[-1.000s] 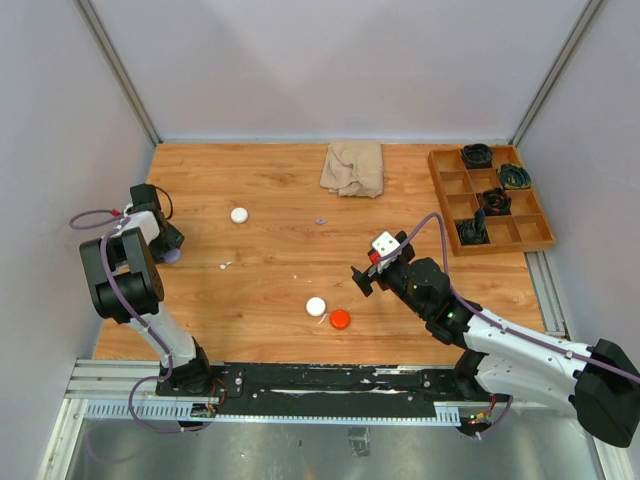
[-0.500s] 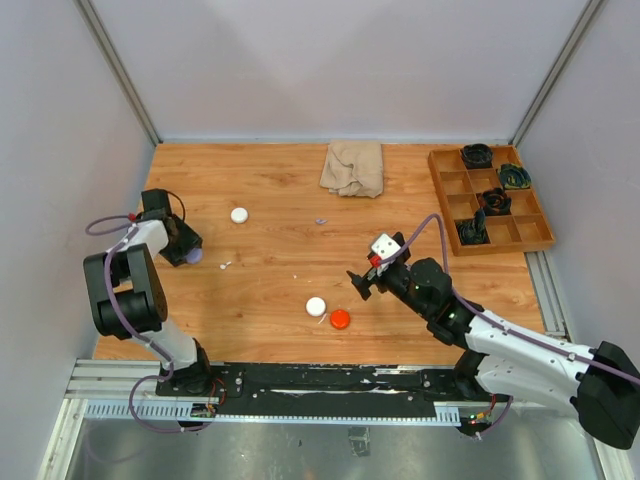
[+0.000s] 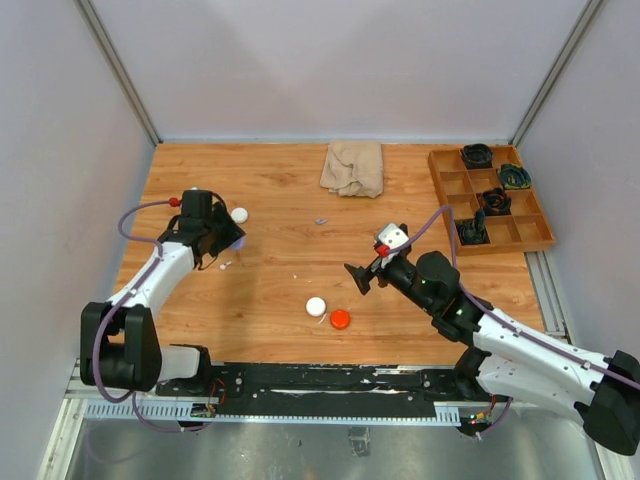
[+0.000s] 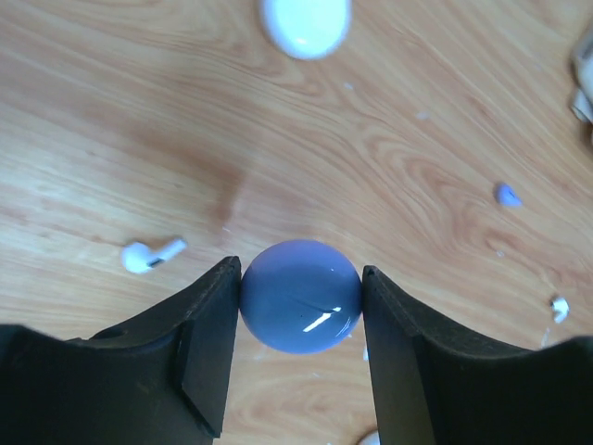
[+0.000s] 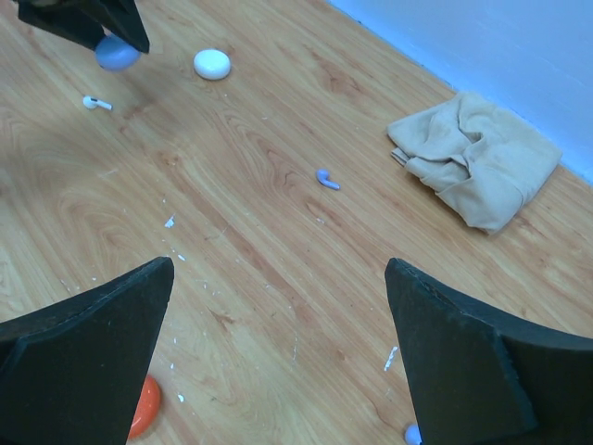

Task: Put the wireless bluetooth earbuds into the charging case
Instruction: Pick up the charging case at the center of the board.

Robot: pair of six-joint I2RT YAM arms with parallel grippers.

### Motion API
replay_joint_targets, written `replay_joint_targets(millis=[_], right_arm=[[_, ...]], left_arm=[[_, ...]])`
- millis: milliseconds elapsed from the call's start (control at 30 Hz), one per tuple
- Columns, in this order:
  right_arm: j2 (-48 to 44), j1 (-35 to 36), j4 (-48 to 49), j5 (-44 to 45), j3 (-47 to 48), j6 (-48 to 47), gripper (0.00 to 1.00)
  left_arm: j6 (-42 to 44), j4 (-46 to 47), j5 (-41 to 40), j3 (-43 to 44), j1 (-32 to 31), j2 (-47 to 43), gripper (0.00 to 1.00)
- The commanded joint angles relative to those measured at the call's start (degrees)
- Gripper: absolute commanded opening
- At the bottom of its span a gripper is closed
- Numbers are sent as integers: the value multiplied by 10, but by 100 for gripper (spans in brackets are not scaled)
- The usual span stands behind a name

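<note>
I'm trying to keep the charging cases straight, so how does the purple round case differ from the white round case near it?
Colour: the purple round case is lilac-blue, the white round case plain white. State: the purple round case is clamped in the left gripper, while the white round case lies free on the table, untouched. Both are smooth, round pucks.

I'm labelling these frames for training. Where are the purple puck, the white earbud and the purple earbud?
purple puck [image 4: 301, 295], left wrist view, centre of its domed top.
white earbud [image 4: 148, 255], left wrist view, where head meets stem.
purple earbud [image 5: 327, 179], right wrist view, middle of its body.
</note>
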Motion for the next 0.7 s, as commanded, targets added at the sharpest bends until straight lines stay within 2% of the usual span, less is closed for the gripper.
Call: replay_joint_targets(millis=[0, 100, 367, 533, 667], right_arm=[[-15, -8, -53, 3, 39, 36, 98], [-2, -8, -91, -31, 62, 32, 98], [67, -12, -255, -41, 195, 75, 98], [111, -33, -375, -55, 283, 96, 98], [148, -78, -464, -123, 359, 120, 98]], left_arm=[[-17, 40, -40, -13, -68, -43, 49], [-17, 74, -61, -30, -120, -66, 49], [40, 197, -112, -81, -259, -107, 49], [116, 337, -114, -140, -326, -133, 47], [190, 405, -140, -163, -382, -138, 47]])
